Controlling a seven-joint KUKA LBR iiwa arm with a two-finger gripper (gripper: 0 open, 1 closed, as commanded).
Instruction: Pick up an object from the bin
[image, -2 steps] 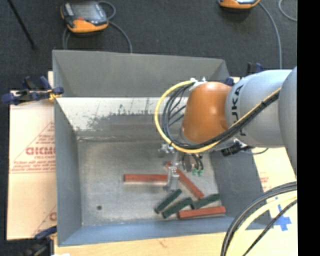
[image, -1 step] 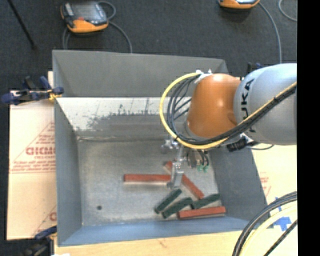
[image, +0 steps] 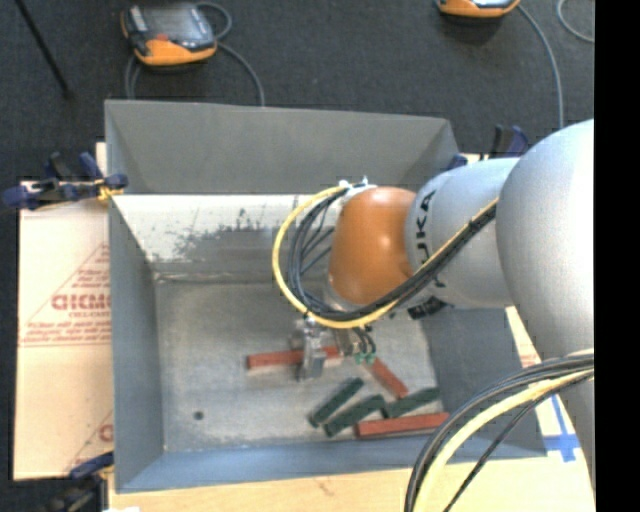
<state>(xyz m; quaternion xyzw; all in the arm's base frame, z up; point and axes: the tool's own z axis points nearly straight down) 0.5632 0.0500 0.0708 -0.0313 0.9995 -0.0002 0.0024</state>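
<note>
Red bar (image: 268, 361) | flat on bin floor (image: 200, 385) | right end beneath gripper (image: 312, 360)

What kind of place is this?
Probably a robotics lab bin-picking cell: a KUKA arm reaches into a grey metal bin holding red sticks and green sticks.

part of the word "kuka" reads on the grey arm (image: 470, 250).
</note>
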